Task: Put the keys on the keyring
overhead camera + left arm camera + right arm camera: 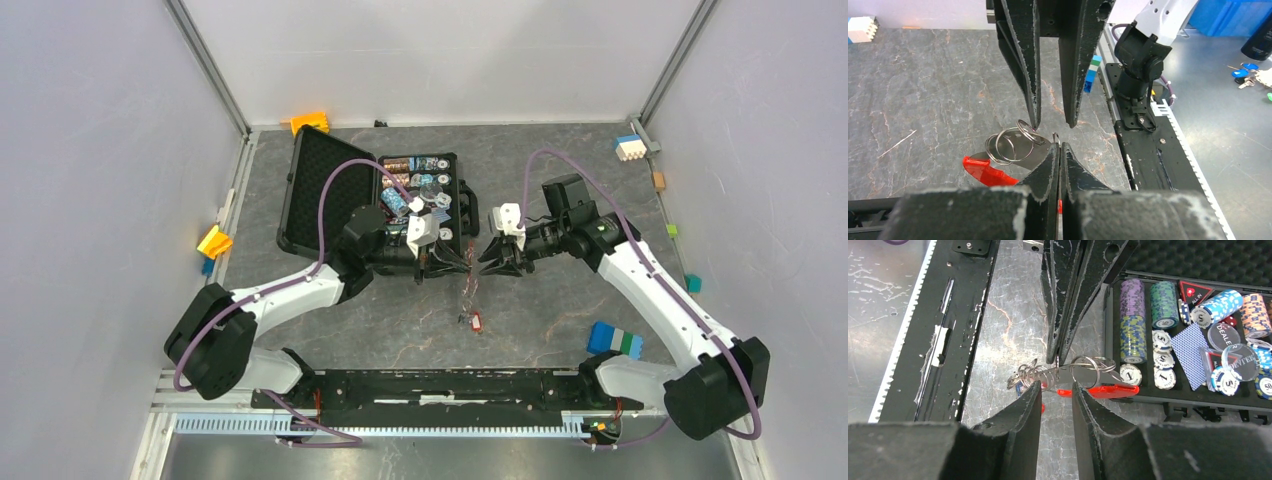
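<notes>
While the left jaws are pressing fully together on the thin wire of the keyring (pixel 1092 371), the right jaws are standing partly apart, facing them tip to tip and gripping nothing. The overhead camera is showing both pairs meeting above the middle of the worktop (pixel 560 300). The keyring is dangling as a small silvery tangle just beneath the gap between them. A red speck is hanging at its lowest end, too small there to tell tag from key.

The right wrist camera is giving the detail that the overhead view is losing. The short chain (pixel 1029 374) is bunching just outside one right fingertip (pixel 1034 392), the round loops are sitting just beyond the other, and the long red tag (pixel 1108 391) is running across behind the opening. The keys are too small and tangled to pick out.

The left wrist camera is looking the opposite way. The stacked loops are lying just to one side of the closed left jaws, one loop is reaching a right fingertip, and the tag is sitting nearer the lens.

An open case of poker chips (pixel 300 190) is crowding in close behind the left jaws, its front edge just past the tag. Bare worktop is stretching beneath both pairs toward the black rail (pixel 440 385) at the near edge. A blue and green block (pixel 614 340) is sitting well apart from the right jaws.
</notes>
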### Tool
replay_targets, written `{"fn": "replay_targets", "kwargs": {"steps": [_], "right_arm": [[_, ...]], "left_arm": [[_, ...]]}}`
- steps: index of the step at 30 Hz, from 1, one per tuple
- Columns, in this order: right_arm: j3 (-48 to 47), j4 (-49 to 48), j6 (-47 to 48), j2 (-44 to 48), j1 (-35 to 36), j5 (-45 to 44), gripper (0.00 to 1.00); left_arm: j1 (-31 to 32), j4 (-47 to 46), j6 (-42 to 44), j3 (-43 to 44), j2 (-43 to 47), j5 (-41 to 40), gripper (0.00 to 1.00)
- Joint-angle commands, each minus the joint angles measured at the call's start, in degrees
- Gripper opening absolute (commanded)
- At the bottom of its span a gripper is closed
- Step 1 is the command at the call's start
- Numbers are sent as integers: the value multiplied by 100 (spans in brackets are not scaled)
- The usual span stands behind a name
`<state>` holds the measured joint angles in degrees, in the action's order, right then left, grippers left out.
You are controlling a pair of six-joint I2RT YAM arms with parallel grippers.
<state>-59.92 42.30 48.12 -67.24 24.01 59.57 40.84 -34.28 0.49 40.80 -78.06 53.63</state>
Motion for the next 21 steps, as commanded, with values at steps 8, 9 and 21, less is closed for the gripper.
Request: {"fn": "replay_targets", "kwargs": {"steps": [8, 9, 21], "right_arm": [[-62, -72, 79, -114, 81, 452, 31], [-42, -91, 68, -114, 90, 469, 31], [111, -389, -171, -118, 106, 708, 24]], "left_arm": [[-41, -1066, -615, -121, 39, 342, 2], [-41, -1092, -628, -133, 45, 335, 2], [-51, -1227, -716, -154, 10, 219, 2]]}}
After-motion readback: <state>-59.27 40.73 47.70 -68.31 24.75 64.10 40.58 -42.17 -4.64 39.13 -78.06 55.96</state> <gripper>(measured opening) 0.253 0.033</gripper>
